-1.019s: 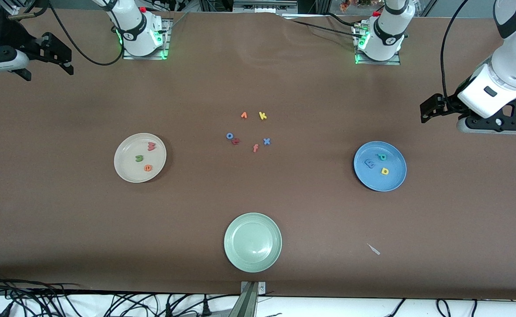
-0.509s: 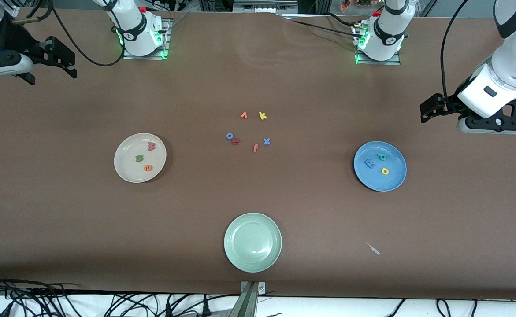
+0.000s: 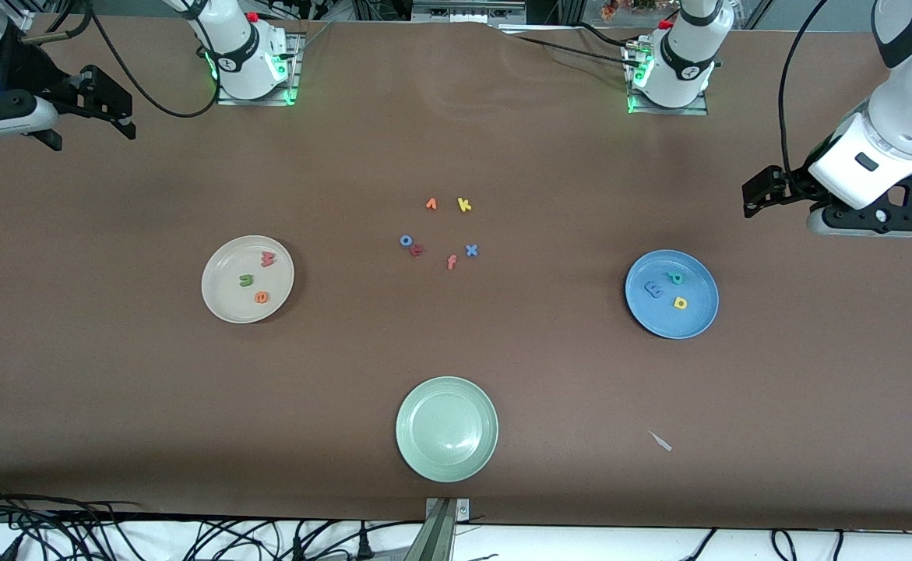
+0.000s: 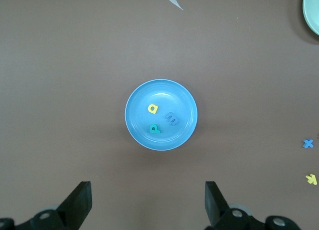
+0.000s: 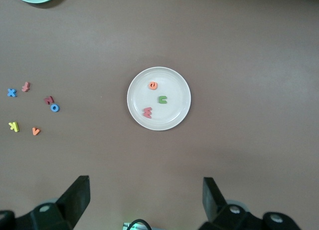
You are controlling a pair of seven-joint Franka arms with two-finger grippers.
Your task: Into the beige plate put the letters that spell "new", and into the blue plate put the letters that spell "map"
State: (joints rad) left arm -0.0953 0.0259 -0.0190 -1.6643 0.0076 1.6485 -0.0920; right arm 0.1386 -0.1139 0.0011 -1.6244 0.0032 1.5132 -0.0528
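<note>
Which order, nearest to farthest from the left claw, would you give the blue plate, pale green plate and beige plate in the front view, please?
Measured from the left claw, open and raised at its own end of the table:
1. Blue plate, at the left arm's end.
2. Pale green plate, mid-table, nearest the front camera.
3. Beige plate, at the right arm's end.

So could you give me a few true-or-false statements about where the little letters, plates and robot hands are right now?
1. The beige plate holds three letters. True.
2. The blue plate is bare. False: three letters lie in it.
3. The pale green plate holds the yellow k. False: the yellow k lies on the table.
4. The left gripper and right gripper are open and hold nothing. True.
</note>
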